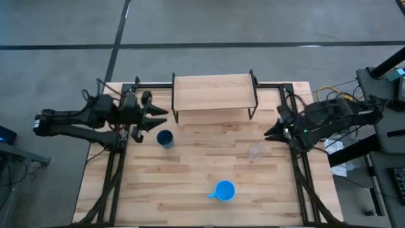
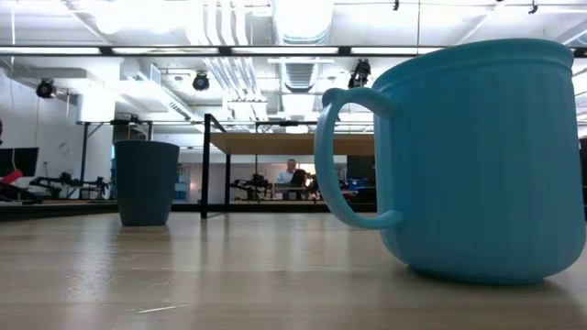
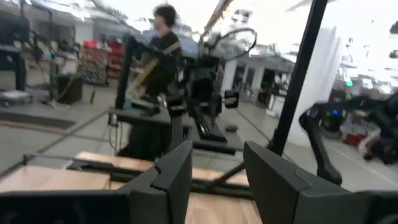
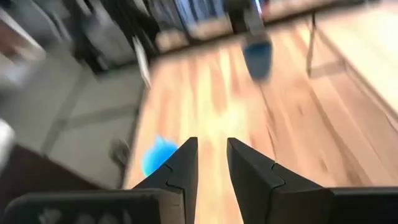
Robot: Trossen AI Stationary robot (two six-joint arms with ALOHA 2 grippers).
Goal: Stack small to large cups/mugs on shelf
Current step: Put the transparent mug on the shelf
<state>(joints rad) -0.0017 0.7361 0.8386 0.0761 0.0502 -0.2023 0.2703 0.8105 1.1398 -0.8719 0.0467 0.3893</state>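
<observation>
left gripper [image 1: 158,119] at the left edge of the light wooden tabletop [image 1: 190,183], fingers [image 3: 177,171] parted by a moderate gap and holding nothing; dark navy blue cup [image 1: 165,139] upright on the table just beyond and slightly to one side of those fingertips, apart from them. right gripper [image 1: 271,133] at the right edge of the table, fingers [image 4: 183,165] narrowly parted, empty; small clear transparent glass [image 1: 255,152] near those fingertips, a little ahead and toward the table's front, not touching; too faint to tell whether upright or on its side. larger bright blue mug with handle [image 1: 224,190] well apart from both grippers, near the table's front edge, upright with the handle pointing toward the left arm's side; filled much of the low view [image 2: 477,156]. low rectangular light-wood shelf on thin black metal legs [image 1: 213,92] at the table's far edge, between the two grippers, bare on top. blurred person [image 3: 163,43] standing in the room beyond the left fingers.
</observation>
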